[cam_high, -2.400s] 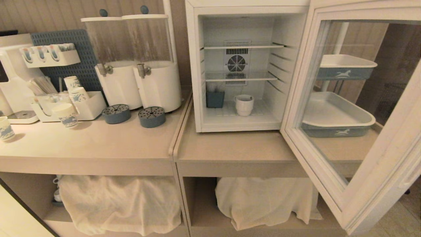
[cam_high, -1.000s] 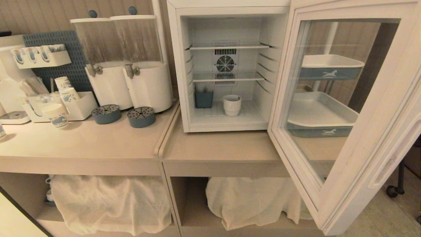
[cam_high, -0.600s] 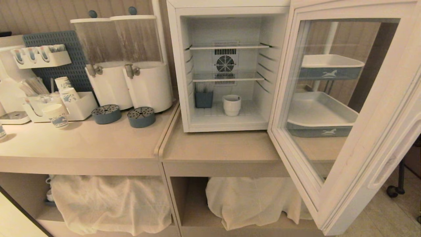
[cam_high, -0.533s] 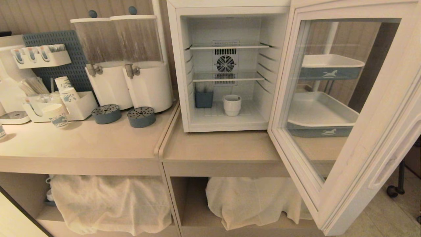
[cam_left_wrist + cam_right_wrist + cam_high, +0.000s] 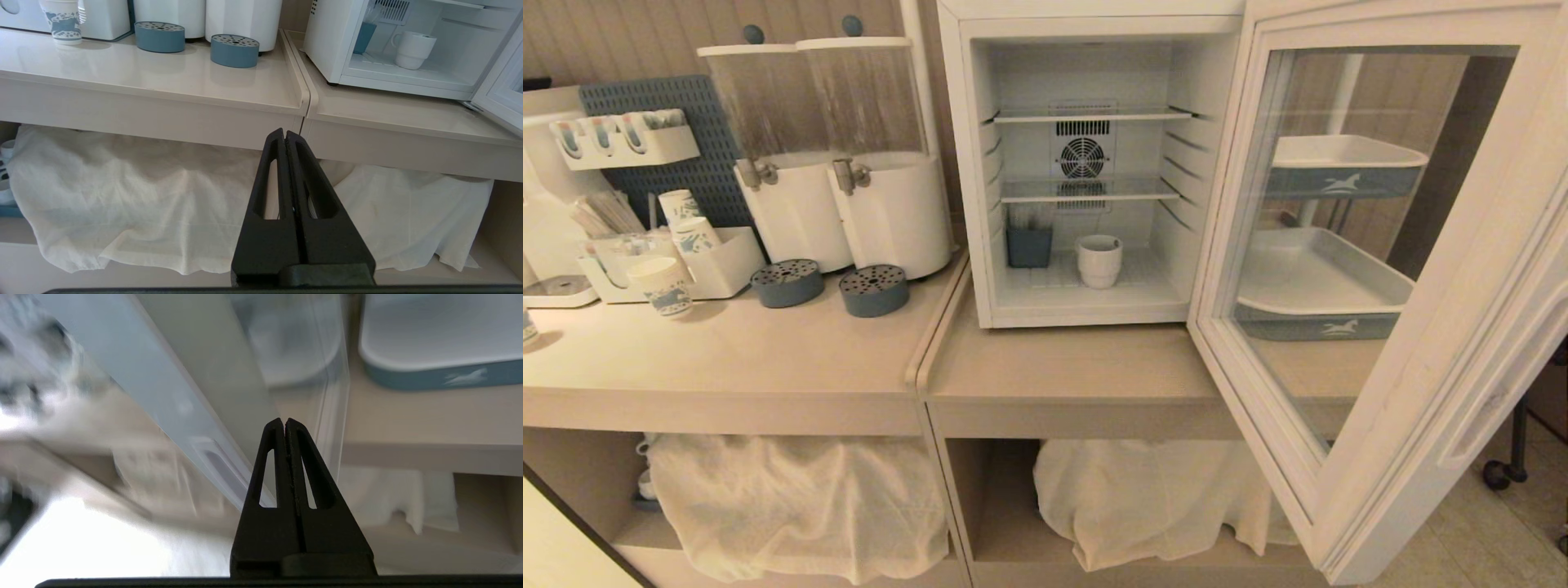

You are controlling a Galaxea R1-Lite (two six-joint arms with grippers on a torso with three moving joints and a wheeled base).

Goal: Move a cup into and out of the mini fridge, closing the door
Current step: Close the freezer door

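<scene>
One cup [image 5: 1099,260] in the mini fridge; two dispensers [image 5: 837,155]; two trays [image 5: 1319,294]

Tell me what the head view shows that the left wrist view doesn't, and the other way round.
Only the head view shows the whole open door, the two trays behind its glass, and the fridge's rear fan. Only the left wrist view shows the left claw, shut, low before the counter. Both show the cup on the mini fridge floor beside a blue holder.

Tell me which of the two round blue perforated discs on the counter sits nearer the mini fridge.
The right-hand blue disc, below the right dispenser's tap, is nearer the mini fridge; the other disc lies further left.
</scene>
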